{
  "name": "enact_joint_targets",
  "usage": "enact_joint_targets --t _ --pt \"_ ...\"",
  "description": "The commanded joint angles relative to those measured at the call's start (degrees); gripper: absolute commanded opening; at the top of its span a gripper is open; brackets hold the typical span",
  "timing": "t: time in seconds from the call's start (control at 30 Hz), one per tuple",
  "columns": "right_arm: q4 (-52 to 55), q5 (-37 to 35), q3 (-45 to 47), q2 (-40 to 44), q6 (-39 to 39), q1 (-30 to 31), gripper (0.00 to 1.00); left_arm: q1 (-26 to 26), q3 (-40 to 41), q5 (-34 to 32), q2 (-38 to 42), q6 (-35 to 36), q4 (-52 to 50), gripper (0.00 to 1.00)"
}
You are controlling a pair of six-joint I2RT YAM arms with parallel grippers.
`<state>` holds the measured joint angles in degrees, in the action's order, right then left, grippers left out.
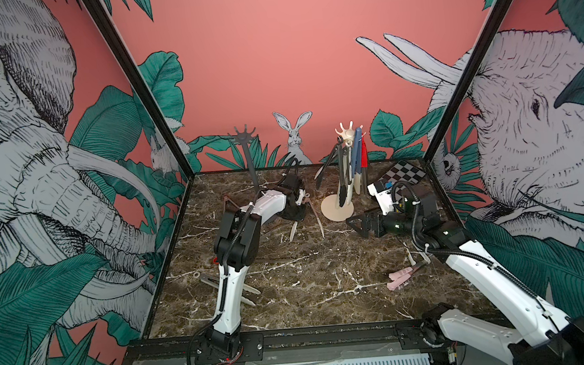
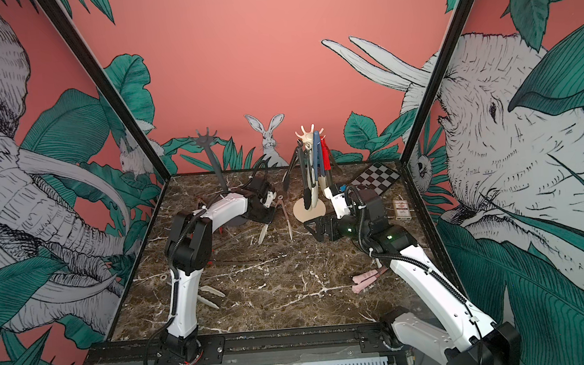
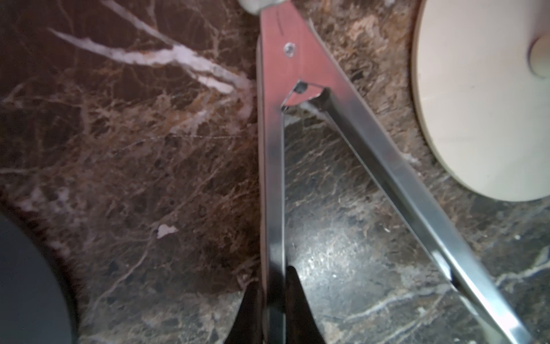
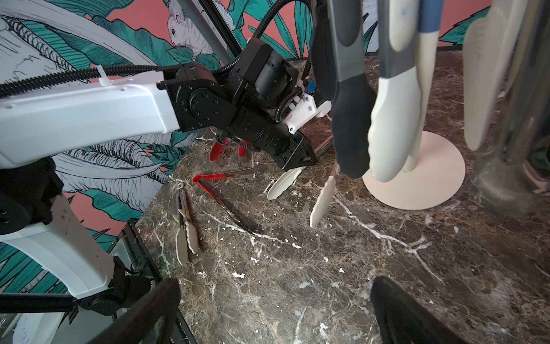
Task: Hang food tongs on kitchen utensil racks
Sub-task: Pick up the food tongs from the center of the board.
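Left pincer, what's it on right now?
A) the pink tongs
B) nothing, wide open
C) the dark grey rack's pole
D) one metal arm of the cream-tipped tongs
D: in the left wrist view the left pincer has a finger pressed on each side of one metal arm of the cream-tipped tongs.

Marble table (image 1: 326, 280), centre: bare from near edge to mid-depth; widest passage.
Near right: pink tongs (image 1: 403, 273) lie flat beside right arm (image 1: 474, 251).
Near left: cream-tipped tongs (image 2: 213, 290) flat, partly under left arm (image 1: 270, 203).
Far, between dark grey rack (image 1: 250, 165) and cream rack (image 1: 334, 212): gap taken by left gripper (image 3: 273, 312) clamped on splayed tongs (image 1: 293, 231).
Hung tongs (image 1: 356, 155) crowd cream rack's pole; right gripper (image 1: 356, 227), jaws spread, sits just near-right of its base.
Far right corner: checkerboard (image 1: 405, 171).
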<state>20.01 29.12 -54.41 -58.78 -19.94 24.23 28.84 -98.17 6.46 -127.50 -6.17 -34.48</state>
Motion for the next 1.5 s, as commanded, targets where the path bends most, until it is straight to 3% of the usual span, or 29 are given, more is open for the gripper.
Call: enact_joint_targets --t 0.0,0.37,1.07,1.3,1.47 --pt "-1.73 0.11 -1.66 0.60 0.72 -0.07 0.99 -0.01 0.83 -1.24 2.44 1.14 -1.01 0.01" --pt "-2.16 -1.13 -1.61 0.61 0.84 -0.06 0.99 -1.74 5.50 -2.30 10.97 5.17 0.31 0.00" --pt "-1.63 -3.28 -4.26 -1.20 2.88 -0.06 0.99 -4.14 14.95 1.32 28.19 16.47 13.41 0.00" --pt "-1.29 -3.72 -4.91 -1.51 3.88 -0.08 0.99 -7.07 17.98 5.42 32.42 18.25 20.47 0.00" --pt "-1.39 -3.82 -4.91 -1.67 4.20 -0.06 0.99 -9.26 18.71 12.30 33.89 19.30 24.63 0.00"
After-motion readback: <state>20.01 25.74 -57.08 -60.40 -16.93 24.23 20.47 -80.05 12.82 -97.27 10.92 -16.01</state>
